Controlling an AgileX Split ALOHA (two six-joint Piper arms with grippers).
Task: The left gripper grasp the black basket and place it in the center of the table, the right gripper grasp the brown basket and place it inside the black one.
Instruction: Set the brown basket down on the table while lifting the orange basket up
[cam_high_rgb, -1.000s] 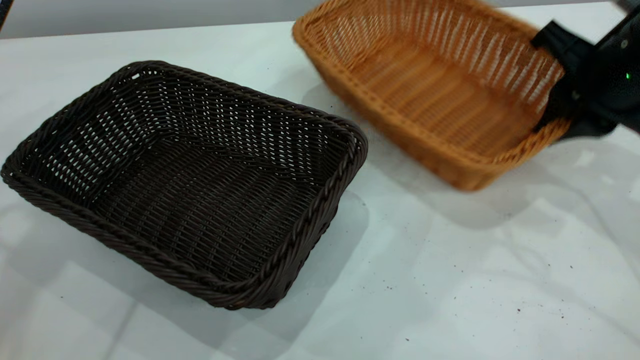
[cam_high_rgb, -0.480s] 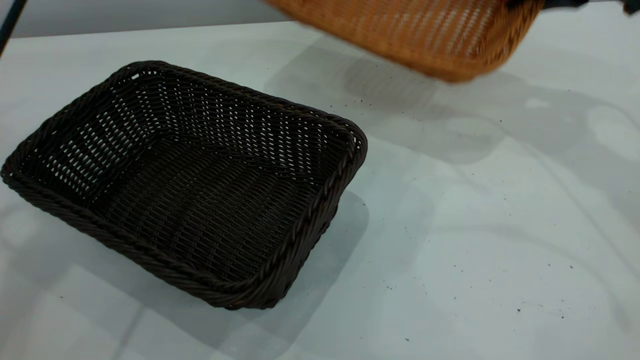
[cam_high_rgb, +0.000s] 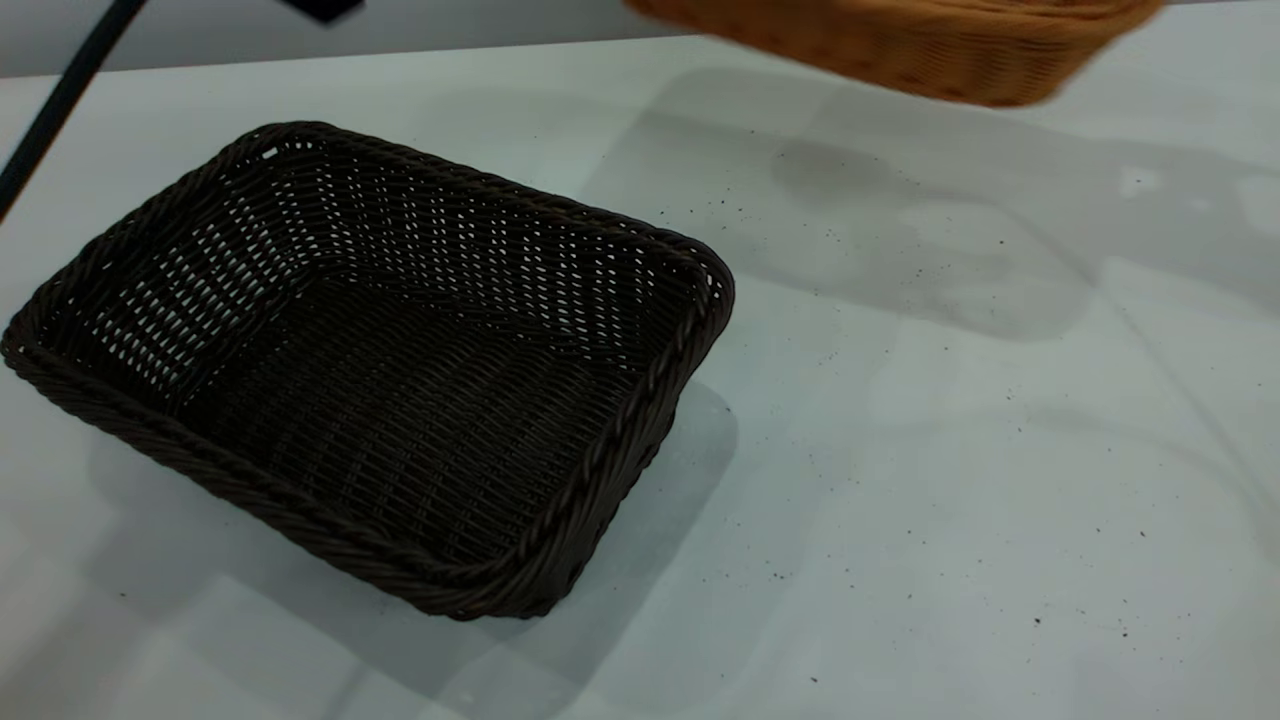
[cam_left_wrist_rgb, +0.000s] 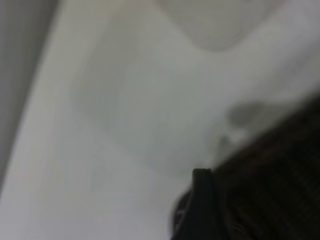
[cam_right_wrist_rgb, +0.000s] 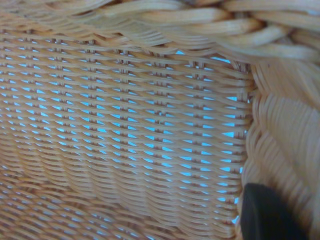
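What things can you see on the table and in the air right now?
black basket: one, very dark brown-black, standing on the table, left of middle in the exterior view.
brown basket: one, orange-tan, lifted off the table, at the exterior view's top right.
table: one, white with tiny dark specks, under everything.
cable: one, black, top left corner.
right gripper: one, black; a fingertip against the brown basket's weave.
left gripper: one, black, beside the black basket.

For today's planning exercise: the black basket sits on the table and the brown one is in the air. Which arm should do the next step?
The left. The brown basket is already lifted off the table, with the right claw against its wall. The black basket rests empty, not yet in the center of the table.
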